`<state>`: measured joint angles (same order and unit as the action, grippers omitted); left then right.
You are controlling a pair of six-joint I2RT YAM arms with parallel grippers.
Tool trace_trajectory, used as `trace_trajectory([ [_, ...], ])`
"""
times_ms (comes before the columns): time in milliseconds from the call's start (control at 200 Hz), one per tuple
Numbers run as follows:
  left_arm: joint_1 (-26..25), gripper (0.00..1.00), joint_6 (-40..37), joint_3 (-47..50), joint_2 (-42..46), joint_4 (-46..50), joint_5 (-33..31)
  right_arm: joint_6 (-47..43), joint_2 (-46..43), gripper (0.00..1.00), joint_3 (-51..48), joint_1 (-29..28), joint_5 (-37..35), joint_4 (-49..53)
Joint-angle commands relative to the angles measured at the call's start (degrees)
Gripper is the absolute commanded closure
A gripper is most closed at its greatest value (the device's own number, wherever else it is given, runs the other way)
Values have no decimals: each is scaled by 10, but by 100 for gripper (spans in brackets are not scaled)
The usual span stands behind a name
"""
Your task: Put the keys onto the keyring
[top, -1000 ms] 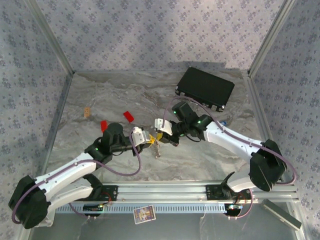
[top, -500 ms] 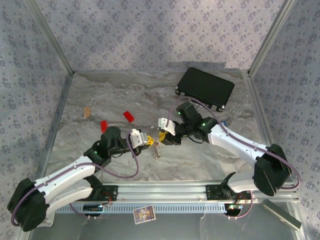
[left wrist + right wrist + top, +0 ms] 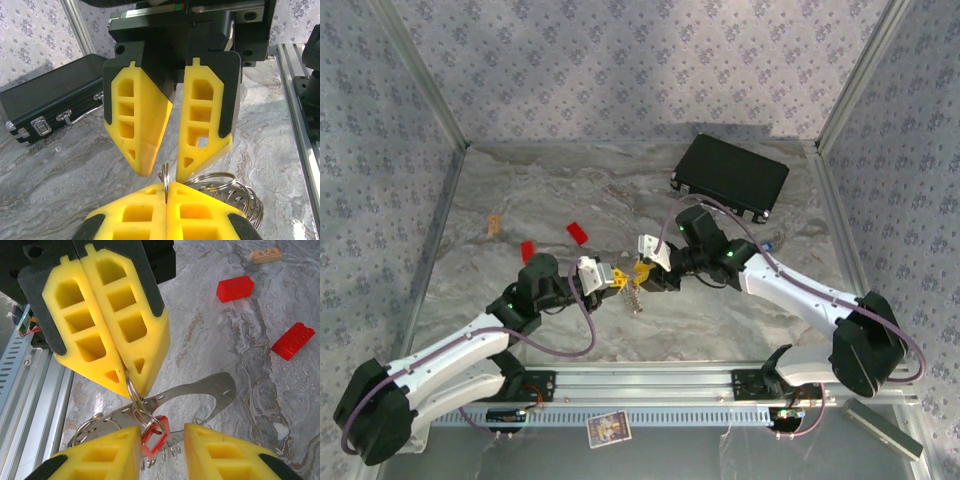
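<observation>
My left gripper (image 3: 166,184) is shut on a thin split ring that belongs to the keyring (image 3: 220,390), a flat metal hoop with holes and several small wire rings (image 3: 235,192). The hoop hangs well above the marble under both grippers (image 3: 636,298). A red-headed key (image 3: 156,439) hangs from the pinched ring. My right gripper (image 3: 161,429) faces the left gripper (image 3: 131,382) tip to tip and stands open, its fingers either side of the red head without touching it. A small blue item (image 3: 772,243) lies on the table by the right arm.
A black case (image 3: 731,175) lies at the back right. Two red bricks (image 3: 578,232) (image 3: 527,250) and a small wooden block (image 3: 494,222) lie left of centre. Patterned walls enclose the table, and a metal rail (image 3: 650,380) runs along the near edge.
My right gripper has gone from shut to open, letting go of the red key. The left gripper stays shut on the ring; both arms shifted only slightly.
</observation>
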<state>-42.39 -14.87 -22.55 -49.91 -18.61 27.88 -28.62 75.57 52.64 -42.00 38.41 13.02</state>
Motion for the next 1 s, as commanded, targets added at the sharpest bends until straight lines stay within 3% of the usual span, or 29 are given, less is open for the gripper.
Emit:
trace_trajectory([
  [0, 1, 100, 8, 0, 8, -36, 20, 9, 5, 71, 3, -4, 18, -8],
  [150, 1, 100, 8, 0, 7, -37, 24, 4, 8, 73, 7, -4, 25, 0],
  [440, 1, 100, 8, 0, 8, -38, 29, -5, 23, 92, 21, -5, 25, 15],
  [665, 1, 100, 6, -3, 7, -43, 38, -15, 44, 100, 40, -7, 39, 24],
  [780, 1, 100, 5, -5, 6, -39, 40, -17, 50, 97, 50, -7, 41, 38],
  [884, 1, 100, 3, -2, 7, -38, 37, -12, 36, 84, 38, -4, 30, 30],
  [994, 1, 100, 4, 0, 8, -39, 33, -6, 16, 77, 20, 0, 20, 25],
])
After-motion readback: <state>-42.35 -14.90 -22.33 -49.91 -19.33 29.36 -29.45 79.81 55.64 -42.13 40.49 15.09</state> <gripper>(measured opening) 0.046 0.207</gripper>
